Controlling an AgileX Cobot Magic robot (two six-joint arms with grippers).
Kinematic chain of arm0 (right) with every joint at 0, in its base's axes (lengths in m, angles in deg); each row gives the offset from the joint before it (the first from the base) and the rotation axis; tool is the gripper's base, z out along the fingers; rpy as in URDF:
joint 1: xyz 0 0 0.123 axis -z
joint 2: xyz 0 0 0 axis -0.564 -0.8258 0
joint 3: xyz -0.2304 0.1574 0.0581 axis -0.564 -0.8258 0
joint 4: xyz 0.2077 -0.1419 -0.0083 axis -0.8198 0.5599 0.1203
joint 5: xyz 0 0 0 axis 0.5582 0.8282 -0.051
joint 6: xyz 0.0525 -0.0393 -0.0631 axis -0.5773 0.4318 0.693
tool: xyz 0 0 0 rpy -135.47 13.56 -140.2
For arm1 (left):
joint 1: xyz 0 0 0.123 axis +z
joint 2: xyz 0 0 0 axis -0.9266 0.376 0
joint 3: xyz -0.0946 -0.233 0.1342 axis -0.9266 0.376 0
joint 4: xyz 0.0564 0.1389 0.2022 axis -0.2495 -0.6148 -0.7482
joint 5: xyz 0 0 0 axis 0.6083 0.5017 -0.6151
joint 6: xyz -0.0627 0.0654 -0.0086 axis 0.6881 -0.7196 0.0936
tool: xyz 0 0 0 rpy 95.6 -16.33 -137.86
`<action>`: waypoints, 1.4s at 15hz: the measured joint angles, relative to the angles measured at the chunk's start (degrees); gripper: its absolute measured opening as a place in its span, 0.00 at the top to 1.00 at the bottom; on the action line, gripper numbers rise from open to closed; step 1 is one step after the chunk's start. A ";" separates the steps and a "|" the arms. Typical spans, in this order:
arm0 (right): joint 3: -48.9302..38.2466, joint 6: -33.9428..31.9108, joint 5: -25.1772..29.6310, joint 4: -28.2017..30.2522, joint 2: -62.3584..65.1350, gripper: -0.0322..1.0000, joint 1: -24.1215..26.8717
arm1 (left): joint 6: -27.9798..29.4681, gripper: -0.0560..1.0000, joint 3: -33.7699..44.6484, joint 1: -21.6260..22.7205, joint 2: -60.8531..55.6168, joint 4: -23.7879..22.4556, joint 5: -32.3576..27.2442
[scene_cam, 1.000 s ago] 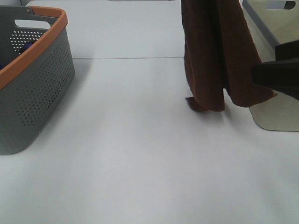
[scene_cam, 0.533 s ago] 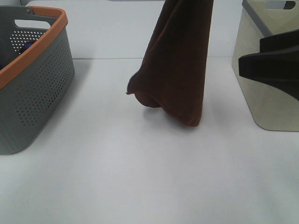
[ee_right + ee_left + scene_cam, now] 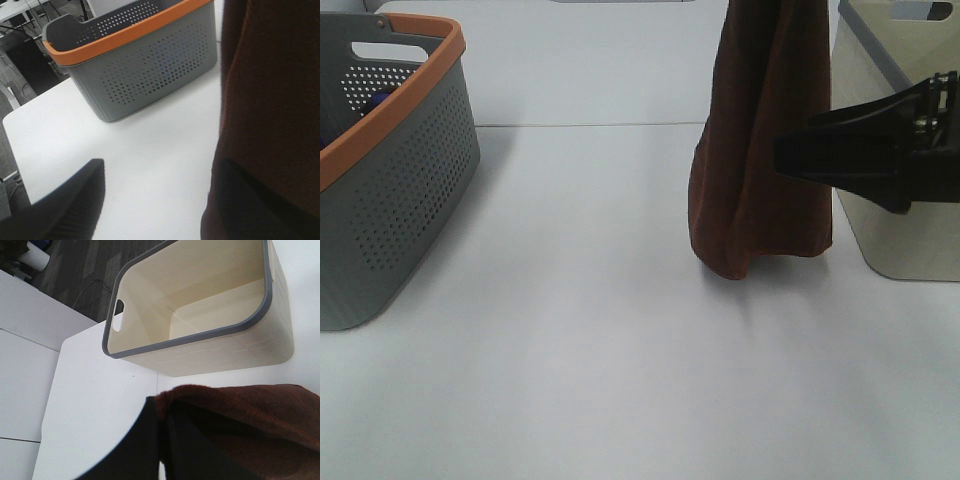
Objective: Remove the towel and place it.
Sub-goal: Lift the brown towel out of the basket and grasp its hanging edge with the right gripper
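The dark reddish-brown towel (image 3: 760,150) hangs bunched from above the top edge of the exterior high view, its lower end just over the table. In the left wrist view my left gripper (image 3: 162,420) is shut on the towel's (image 3: 240,405) upper fold; this gripper is outside the exterior high view. My right gripper (image 3: 790,155) reaches in from the right at mid-height of the towel, jaws open. In the right wrist view one finger (image 3: 70,205) stands clear to the side and the towel (image 3: 270,100) hangs against the other side of the right gripper (image 3: 160,195).
A cream basket with a grey rim (image 3: 910,240) stands at the right behind the right arm, and it looks empty in the left wrist view (image 3: 200,340). A grey perforated basket with an orange rim (image 3: 400,190) stands at the far left, also in the right wrist view (image 3: 145,65). The white table (image 3: 570,350) lies between.
The hanging towel swung left and came back to the right, now hanging straighter. My right gripper moved left until it reached the towel's side.
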 joint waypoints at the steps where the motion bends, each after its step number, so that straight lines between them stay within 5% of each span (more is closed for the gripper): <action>1: 0.00 0.69 -0.97 -1.26 -2.29 0.34 0.00 | 0.00 0.95 0.00 0.00 0.00 0.00 0.00; 8: 0.00 10.20 0.63 -12.61 -17.02 0.34 0.00 | -0.17 0.95 0.00 0.00 0.00 -0.23 0.00; 17: 0.00 4.24 0.34 -13.01 -18.33 0.34 -0.34 | -0.17 0.95 0.00 0.00 0.00 -1.03 0.17; 19: 0.46 3.55 -7.10 -13.01 -18.33 0.34 -5.39 | 0.52 0.95 0.00 0.00 0.11 -1.20 1.95; 21: 2.18 0.97 -20.91 -12.95 -18.39 0.33 -15.13 | 1.89 0.95 0.00 0.00 0.74 -2.18 2.86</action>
